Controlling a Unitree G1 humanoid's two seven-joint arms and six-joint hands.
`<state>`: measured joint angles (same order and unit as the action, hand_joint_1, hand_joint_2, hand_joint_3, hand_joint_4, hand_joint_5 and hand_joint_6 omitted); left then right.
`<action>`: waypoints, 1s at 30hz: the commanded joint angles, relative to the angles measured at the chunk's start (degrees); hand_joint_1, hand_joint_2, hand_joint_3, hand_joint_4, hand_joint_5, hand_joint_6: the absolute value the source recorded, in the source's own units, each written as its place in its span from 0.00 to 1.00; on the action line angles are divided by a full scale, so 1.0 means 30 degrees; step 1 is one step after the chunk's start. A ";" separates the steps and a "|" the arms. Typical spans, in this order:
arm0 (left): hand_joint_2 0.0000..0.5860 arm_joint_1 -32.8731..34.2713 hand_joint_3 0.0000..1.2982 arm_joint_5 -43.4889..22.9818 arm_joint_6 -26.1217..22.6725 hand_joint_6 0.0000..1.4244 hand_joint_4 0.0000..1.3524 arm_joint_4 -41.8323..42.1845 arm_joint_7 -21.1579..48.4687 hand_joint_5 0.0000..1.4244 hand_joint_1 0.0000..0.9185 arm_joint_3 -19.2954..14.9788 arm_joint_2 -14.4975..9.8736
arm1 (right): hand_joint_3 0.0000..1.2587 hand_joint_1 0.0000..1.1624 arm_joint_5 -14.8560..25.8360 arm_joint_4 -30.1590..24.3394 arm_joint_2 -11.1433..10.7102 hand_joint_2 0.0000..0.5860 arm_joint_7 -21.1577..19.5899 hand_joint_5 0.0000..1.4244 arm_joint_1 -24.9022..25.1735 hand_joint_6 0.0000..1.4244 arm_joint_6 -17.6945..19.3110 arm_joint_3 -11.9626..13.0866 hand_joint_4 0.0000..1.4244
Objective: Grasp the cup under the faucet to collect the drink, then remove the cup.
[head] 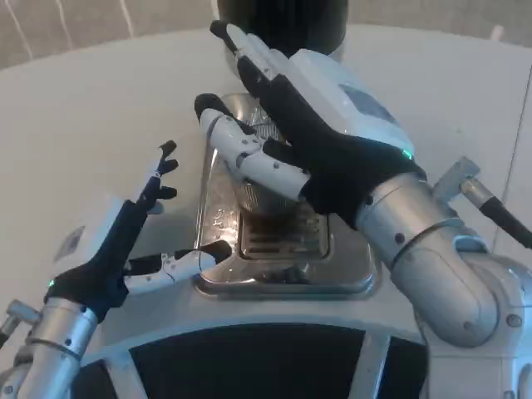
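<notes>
Hidden: the right hand is covering most of the cup; only a small dull metallic patch is showing beneath its fingers, and whether anything is inside cannot be told.
Cut off: the dark cylindrical dispenser body is running out of frame at the far edge.
Cup place: it is standing on the shiny steel drip tray, above the tray's slotted grate.
Right fingers: spread above the cup; a firm hold cannot be confirmed.
Left hand: hovering left of the tray, fingers spread, holding nothing.
Worktop: the white worktop is carrying the tray.
</notes>
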<state>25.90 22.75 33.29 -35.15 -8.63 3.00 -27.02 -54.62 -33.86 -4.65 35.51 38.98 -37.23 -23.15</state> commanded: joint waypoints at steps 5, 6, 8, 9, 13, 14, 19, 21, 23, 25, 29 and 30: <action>0.11 0.0983 0.00 0.0255 0.0205 0.22 0.00 -0.1209 -0.0521 0.17 0.42 0.0364 0.0347 | 0.00 0.00 0.0210 -0.0025 0.0035 0.86 0.0854 0.00 -0.0673 0.00 -0.0273 -0.0309 0.00; 0.11 0.1107 0.00 0.0267 0.0225 0.22 0.00 -0.1337 -0.0567 0.17 0.42 0.0399 0.0384 | 0.00 0.00 0.0197 -0.0041 0.0025 0.86 0.0864 0.00 -0.0689 0.00 -0.0275 -0.0306 0.00; 0.11 0.1462 0.00 0.0260 0.0252 0.22 0.00 -0.1591 -0.0637 0.17 0.42 0.0426 0.0439 | 0.00 0.00 0.0181 -0.0058 0.0016 0.86 0.0861 0.00 -0.0711 0.00 -0.0276 -0.0297 0.00; 0.11 0.1590 0.00 0.0269 0.0286 0.22 0.00 -0.1698 -0.0681 0.17 0.42 0.0435 0.0444 | 0.00 0.00 0.0167 -0.0068 0.0017 0.86 0.0850 0.00 -0.0722 0.00 -0.0274 -0.0297 0.00; 0.11 0.1869 0.00 0.0259 0.0386 0.22 0.00 -0.2014 -0.0784 0.17 0.42 0.0471 0.0419 | 0.00 0.00 0.0141 -0.0144 0.0052 0.86 0.0819 0.00 -0.0776 0.00 -0.0304 -0.0283 0.00; 0.11 0.1905 0.00 0.0252 0.0406 0.22 0.00 -0.2064 -0.0803 0.17 0.41 0.0482 0.0409 | 0.00 0.00 0.0129 -0.0214 0.0066 0.86 0.0773 0.00 -0.0825 0.00 -0.0294 -0.0270 0.00; 0.12 0.2033 0.00 0.0194 0.0564 0.23 0.00 -0.2321 -0.0794 0.17 0.41 0.0579 0.0356 | 0.00 0.00 -0.0108 -0.1011 0.0099 0.86 0.0401 0.00 -0.1151 0.00 -0.0111 -0.0046 0.00; 0.12 0.2050 0.00 0.0150 0.0624 0.23 0.00 -0.2377 -0.0781 0.17 0.41 0.0607 0.0358 | 0.00 0.00 -0.0234 -0.1363 0.0066 0.86 0.0389 0.00 -0.1274 0.00 -0.0076 0.0048 0.00; 0.12 0.2066 0.00 0.0126 0.0685 0.23 0.00 -0.2421 -0.0784 0.17 0.41 0.0624 0.0359 | 0.00 0.00 -0.0386 -0.1768 0.0012 0.86 0.0456 0.00 -0.1419 0.00 -0.0025 0.0214 0.00; 0.12 0.2068 0.00 0.0075 0.0728 0.23 0.00 -0.2436 -0.0771 0.17 0.41 0.0624 0.0373 | 0.00 0.00 -0.0545 -0.2360 -0.0111 0.86 0.0423 0.00 -0.1634 0.00 0.0084 0.0502 0.00; 0.12 0.2013 0.00 -0.0052 0.0833 0.23 0.00 -0.2396 -0.0716 0.17 0.40 0.0624 0.0391 | 0.00 0.00 -0.0830 -0.3349 -0.0158 0.87 0.0283 0.00 -0.1882 0.00 0.0119 0.1117 0.00; 0.12 0.2005 0.00 -0.0078 0.0838 0.23 0.00 -0.2388 -0.0700 0.17 0.40 0.0623 0.0393 | 0.00 0.00 -0.0934 -0.3576 -0.0132 0.88 0.0265 0.00 -0.1926 0.00 0.0123 0.1220 0.00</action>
<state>31.97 22.94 34.96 -41.79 -10.59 4.96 -25.80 -57.02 -42.20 -5.19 35.75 34.04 -37.66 -20.18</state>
